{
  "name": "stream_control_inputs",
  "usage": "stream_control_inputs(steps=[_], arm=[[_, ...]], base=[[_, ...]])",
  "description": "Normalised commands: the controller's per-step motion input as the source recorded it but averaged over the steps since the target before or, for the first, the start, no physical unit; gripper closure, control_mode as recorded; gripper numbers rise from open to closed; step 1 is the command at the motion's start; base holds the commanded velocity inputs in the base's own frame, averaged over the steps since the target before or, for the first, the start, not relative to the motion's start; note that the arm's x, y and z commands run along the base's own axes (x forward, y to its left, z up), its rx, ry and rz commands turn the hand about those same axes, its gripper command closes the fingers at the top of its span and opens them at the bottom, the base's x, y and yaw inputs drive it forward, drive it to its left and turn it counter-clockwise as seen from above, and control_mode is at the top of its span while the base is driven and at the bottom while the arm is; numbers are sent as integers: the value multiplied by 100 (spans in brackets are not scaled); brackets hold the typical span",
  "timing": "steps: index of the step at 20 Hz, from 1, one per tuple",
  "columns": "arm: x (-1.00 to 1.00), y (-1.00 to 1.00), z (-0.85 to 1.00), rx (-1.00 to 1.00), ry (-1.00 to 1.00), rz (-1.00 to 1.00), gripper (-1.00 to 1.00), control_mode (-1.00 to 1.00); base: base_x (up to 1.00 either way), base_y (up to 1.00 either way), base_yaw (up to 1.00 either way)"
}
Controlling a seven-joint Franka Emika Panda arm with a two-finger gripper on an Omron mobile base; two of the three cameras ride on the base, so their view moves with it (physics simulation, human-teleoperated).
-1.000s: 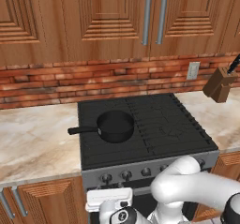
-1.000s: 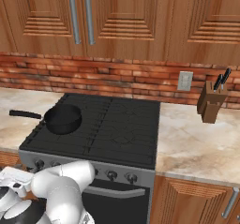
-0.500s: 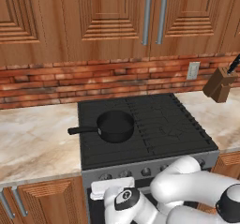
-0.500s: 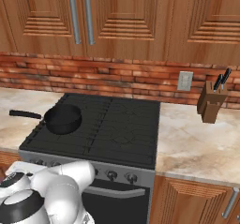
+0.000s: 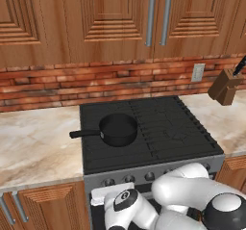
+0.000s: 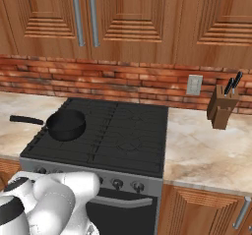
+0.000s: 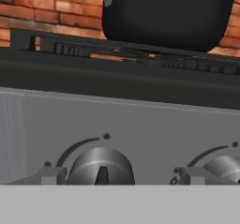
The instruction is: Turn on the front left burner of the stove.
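The stove (image 5: 158, 128) (image 6: 123, 126) has a flat black grate top and a grey front strip (image 7: 140, 124) with round knobs. In the hand view my gripper (image 7: 115, 177) is open and close to the strip. Its fingertips (image 7: 47, 175) stand apart on either side of the leftmost knob (image 7: 100, 167) without touching it. A second knob (image 7: 225, 168) shows at the right edge. In the left base view my white hand (image 5: 102, 194) sits low against the strip's left end, with the fingers hidden. The arm (image 6: 54, 199) covers the strip's left end in the right base view.
A small black long-handled pan (image 5: 117, 129) (image 6: 65, 124) (image 7: 168, 12) sits on the front left grate. A knife block (image 5: 226, 85) (image 6: 222, 109) stands on the right counter. Marble counters flank the stove, with a brick wall and wooden cabinets behind.
The hand has crept up and closer to the left end of the knob strip, and the arm's elbow has come further into the left base view from the right edge. Stove and pan are unmoved.
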Motion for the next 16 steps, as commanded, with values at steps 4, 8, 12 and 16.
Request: stream_control_inputs(steps=[4, 8, 12, 16], arm=[[1, 0, -42, 0, 8, 0, -100, -100], [20, 0, -20, 2, 2, 0, -100, -100], [32, 0, -18, 2, 1, 0, 100, -100], [29, 0, -28, 0, 6, 0, 100, -100]], base=[[0, 0, 0], [0, 0, 0], [0, 0, 0], [0, 0, 0]])
